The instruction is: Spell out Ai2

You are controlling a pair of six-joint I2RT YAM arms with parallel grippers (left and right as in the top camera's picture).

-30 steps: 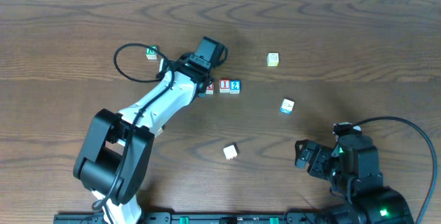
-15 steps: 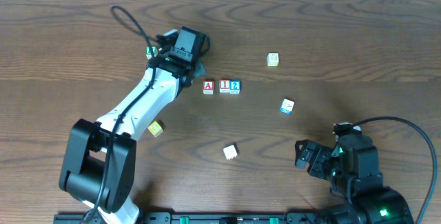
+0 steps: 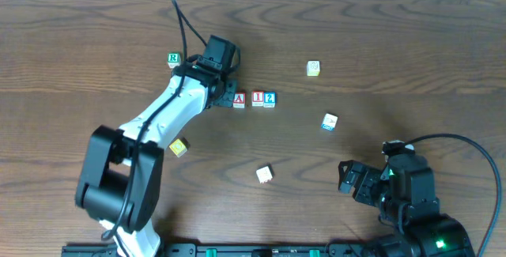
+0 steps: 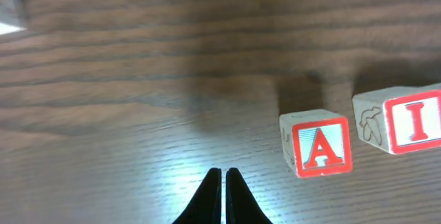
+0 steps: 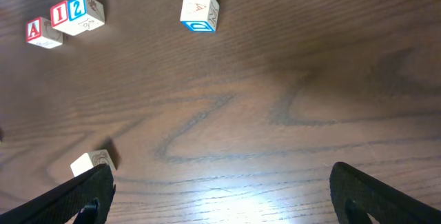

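A block, I block, 2 block in row, frame centre; left gripper fingers pressed together; right gripper fingers spread

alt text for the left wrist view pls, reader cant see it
A wooden block with a red letter A sits on the dark wood table, just right of the left end effector, whose fingers are shut and empty. A block with a red I stands beside it at the right edge; another block's corner shows top left.
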